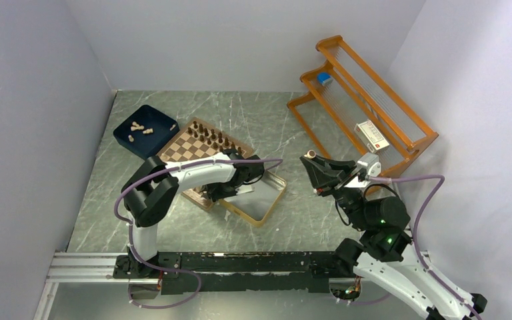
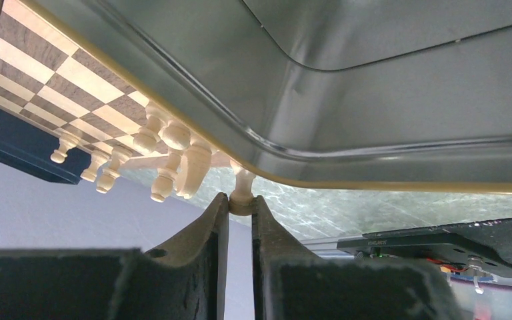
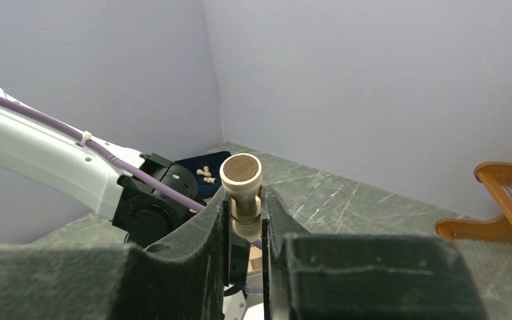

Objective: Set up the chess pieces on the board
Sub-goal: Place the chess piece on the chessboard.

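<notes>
- The left fingers (image 2: pixel 217 223) are clenched on the head of a pale piece (image 2: pixel 241 195). One tip presses each side, and the piece stands in line with the fingers.
- The base of this pale piece is at the near right edge of the board (image 2: pixel 47 63), just beside the gold rim of the tin (image 2: pixel 387 100). Whether it touches the board surface cannot be told.
- A row of pale pieces (image 2: pixel 167 157) stands on the same board edge, just beside the held one.
- The right fingers (image 3: pixel 210 223) grip a second pale piece (image 3: pixel 241 193) by its stem, with the brown felt base projecting past the tips. It is held above the tabletop (image 1: pixel 293 120), well to the right of the board.
- Dark pieces (image 1: pixel 210 138) stand in a row along the far edge of the board.
- The navy tray (image 1: pixel 155 116), just beside the far left of the board, contains several loose pale pieces (image 1: pixel 138 127) lying on their sides.
- The tin lies at the near right side of the board, and its silver floor is in view.
</notes>
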### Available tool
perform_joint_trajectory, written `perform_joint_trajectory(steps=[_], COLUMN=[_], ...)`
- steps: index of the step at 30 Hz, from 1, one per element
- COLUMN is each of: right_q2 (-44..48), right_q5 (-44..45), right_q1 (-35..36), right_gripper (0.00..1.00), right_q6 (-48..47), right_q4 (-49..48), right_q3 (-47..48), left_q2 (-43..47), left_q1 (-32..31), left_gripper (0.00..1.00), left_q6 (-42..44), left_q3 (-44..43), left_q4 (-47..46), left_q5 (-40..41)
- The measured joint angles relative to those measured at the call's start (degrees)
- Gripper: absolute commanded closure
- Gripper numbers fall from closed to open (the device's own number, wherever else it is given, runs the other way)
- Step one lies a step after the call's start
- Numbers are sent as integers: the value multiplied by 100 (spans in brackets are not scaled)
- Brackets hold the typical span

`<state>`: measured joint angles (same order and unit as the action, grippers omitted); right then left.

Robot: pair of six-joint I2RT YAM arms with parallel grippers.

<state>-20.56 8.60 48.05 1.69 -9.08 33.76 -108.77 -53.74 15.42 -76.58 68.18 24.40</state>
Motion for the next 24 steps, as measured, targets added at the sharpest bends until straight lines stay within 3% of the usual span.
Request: perform_joint_trajectory(steps=[13, 24], right_q2=[59, 81], right_q5=[-2, -2], right_q1=[0, 0], right_gripper=[90, 89], right_q6=[2, 2], right_q4=[0, 0], right_q3=[0, 0], left_q2=[-109, -122], left_q1=[0, 0], left_gripper=[84, 75], left_q6=[2, 2], left_q3=[13, 31], left_q4=[0, 2], left_q5=[9, 92])
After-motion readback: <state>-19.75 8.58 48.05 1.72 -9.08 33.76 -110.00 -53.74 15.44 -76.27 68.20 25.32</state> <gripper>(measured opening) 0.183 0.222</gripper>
